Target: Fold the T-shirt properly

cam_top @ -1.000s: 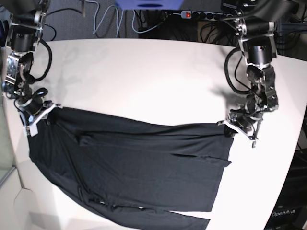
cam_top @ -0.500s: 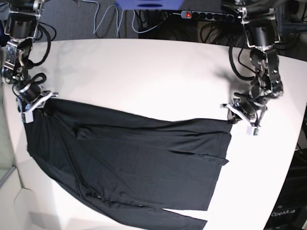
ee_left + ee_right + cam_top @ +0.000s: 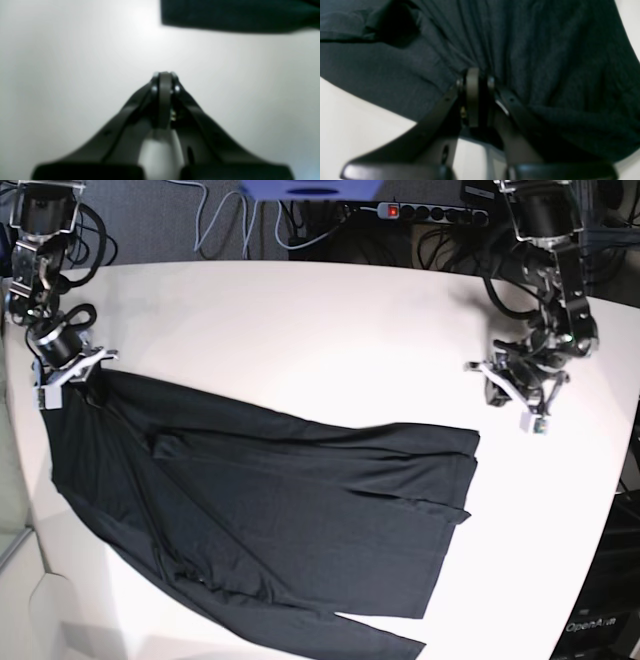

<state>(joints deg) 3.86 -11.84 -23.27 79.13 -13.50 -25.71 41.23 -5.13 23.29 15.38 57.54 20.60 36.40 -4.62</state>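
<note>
The black T-shirt (image 3: 260,510) lies spread flat across the near half of the white table (image 3: 300,340), one long end reaching the near edge. At the table's left, my right gripper (image 3: 68,372) is shut on the shirt's far-left corner. The right wrist view shows fabric (image 3: 545,62) bunching in folds at the right gripper (image 3: 476,72). My left gripper (image 3: 513,408) hovers at the right, shut with nothing in it, a short way beyond the shirt's right corner. In the left wrist view the left gripper (image 3: 164,75) is over bare table, with the shirt's edge (image 3: 237,15) ahead.
A power strip (image 3: 430,212) and loose cables (image 3: 215,225) lie behind the table's far edge. The table's right edge (image 3: 610,480) curves close to the left arm. Dark equipment stands beyond that edge at the lower right.
My left gripper has drawn back from the shirt's right corner toward the far side. My right gripper has pulled its corner farther back and left, dragging the shirt with it.
</note>
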